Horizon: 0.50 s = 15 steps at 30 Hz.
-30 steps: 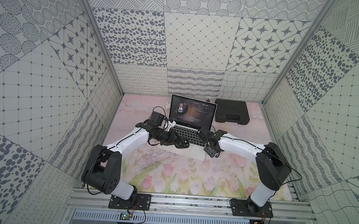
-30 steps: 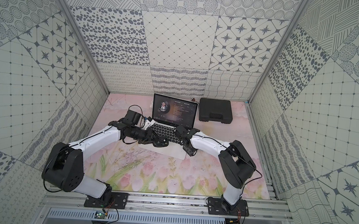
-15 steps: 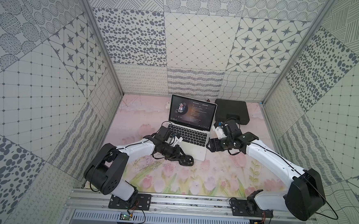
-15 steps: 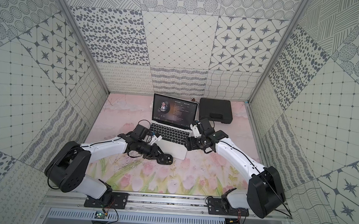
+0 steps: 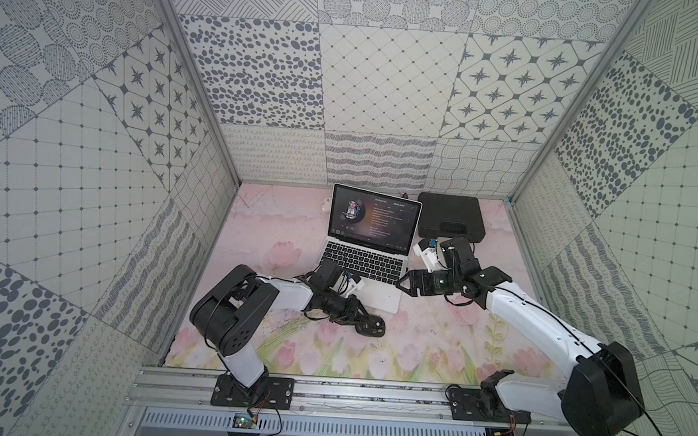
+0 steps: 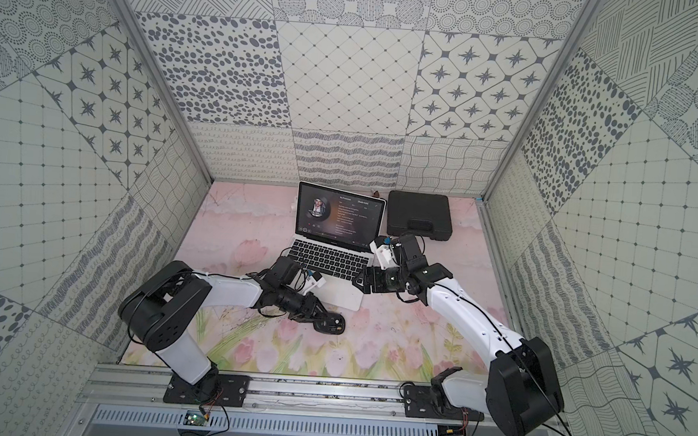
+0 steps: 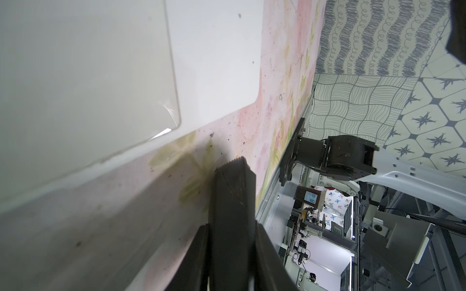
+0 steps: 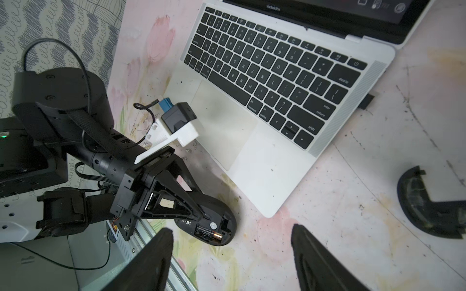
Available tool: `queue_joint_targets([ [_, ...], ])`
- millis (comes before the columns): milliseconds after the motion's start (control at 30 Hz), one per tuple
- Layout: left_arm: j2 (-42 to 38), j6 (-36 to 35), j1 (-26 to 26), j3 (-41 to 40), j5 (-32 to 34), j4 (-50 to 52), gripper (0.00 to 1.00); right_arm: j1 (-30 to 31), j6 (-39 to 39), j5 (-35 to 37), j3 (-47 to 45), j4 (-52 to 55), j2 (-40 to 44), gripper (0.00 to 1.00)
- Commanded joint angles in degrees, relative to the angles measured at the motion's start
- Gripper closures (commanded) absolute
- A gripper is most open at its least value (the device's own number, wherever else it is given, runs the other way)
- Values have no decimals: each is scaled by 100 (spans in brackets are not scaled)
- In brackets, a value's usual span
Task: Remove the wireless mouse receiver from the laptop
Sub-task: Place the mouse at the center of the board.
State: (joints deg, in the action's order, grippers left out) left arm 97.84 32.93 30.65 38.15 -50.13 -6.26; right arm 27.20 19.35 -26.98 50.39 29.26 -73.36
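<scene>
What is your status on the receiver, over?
Right gripper open, beside laptop. Left gripper shut on mouse. Receiver plugged in laptop's side. Nothing blocks it.

Grey-patterned tiled walls [image 5: 388, 84], pink tulip-print floor mat [image 5: 413, 356], aluminium rail [image 5: 369, 396] along the front, even light
</scene>
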Motion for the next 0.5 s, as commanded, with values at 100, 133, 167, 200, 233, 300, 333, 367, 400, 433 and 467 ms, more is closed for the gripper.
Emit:
queue_joint_targets([
  [100,90,-119,-66,23,423,-80,62,-74,112,-160,-94,-309,155,21],
  [133,86,-133,-85,26,447,-53,58,-82,121,-167,-86,-309,148,20],
  [167,91,-133,-92,26,480,-43,56,-83,124,-167,-82,-315,154,20],
  [200,90,-138,-112,26,487,-19,55,-93,121,-176,-78,-315,156,20],
  [233,94,-142,-117,21,487,-9,54,-94,132,-176,-79,-320,164,20],
  [300,103,-135,-151,23,526,21,52,-105,134,-172,-80,-315,181,20],
  [333,103,-137,-167,26,532,27,52,-107,139,-175,-85,-315,195,20],
  [367,99,-134,-184,26,532,36,51,-109,139,-176,-83,-313,215,20],
  [400,83,-121,-213,26,530,28,51,-103,147,-182,-92,-310,239,20],
  [433,57,-109,-227,26,535,26,50,-107,154,-177,-106,-315,258,20],
  [467,6,-102,-246,30,546,47,49,-107,161,-167,-121,-313,293,20],
])
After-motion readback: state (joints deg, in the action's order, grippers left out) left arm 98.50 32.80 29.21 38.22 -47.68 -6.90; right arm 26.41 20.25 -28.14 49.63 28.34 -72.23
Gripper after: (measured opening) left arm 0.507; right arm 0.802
